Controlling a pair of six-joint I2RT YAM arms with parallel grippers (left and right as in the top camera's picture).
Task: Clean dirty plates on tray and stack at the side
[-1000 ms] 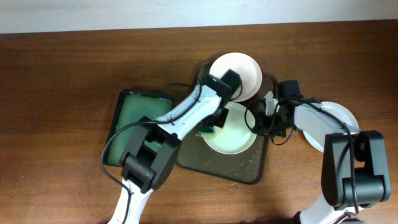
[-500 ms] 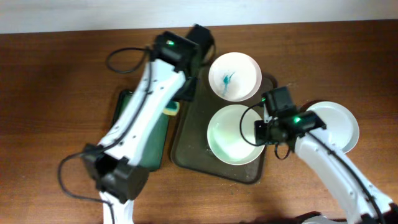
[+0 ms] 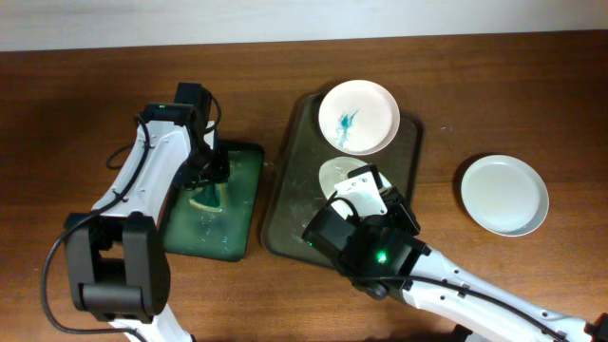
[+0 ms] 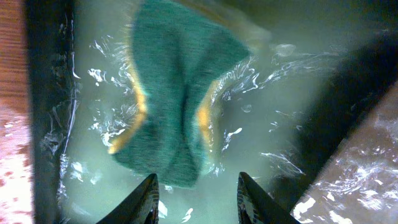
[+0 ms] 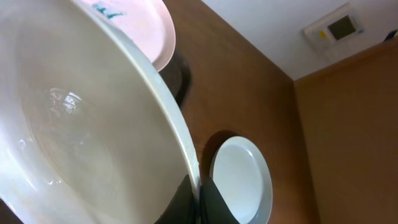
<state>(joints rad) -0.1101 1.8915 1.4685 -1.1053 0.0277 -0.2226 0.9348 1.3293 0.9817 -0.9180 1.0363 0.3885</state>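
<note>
Right claw (image 5: 198,196) pinched on plate (image 5: 81,124) rim; left claw (image 4: 196,190) parted, empty (sponge (image 4: 174,93) just beyond).

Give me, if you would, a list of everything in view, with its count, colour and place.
smeared plate: one, white with a teal smear, far end of the large tray
held plate: one, white and wet, over the large tray, rim in the right gripper
side plate: one, white, on the table right of the large tray
large tray: one, dark olive, table centre
small tray: one, green, holding water, left of the large tray
sponge: one, green with yellow edges, in the small tray
table: one, brown wood
left gripper: open, over the sponge
right gripper: shut on the held plate's rim
</note>
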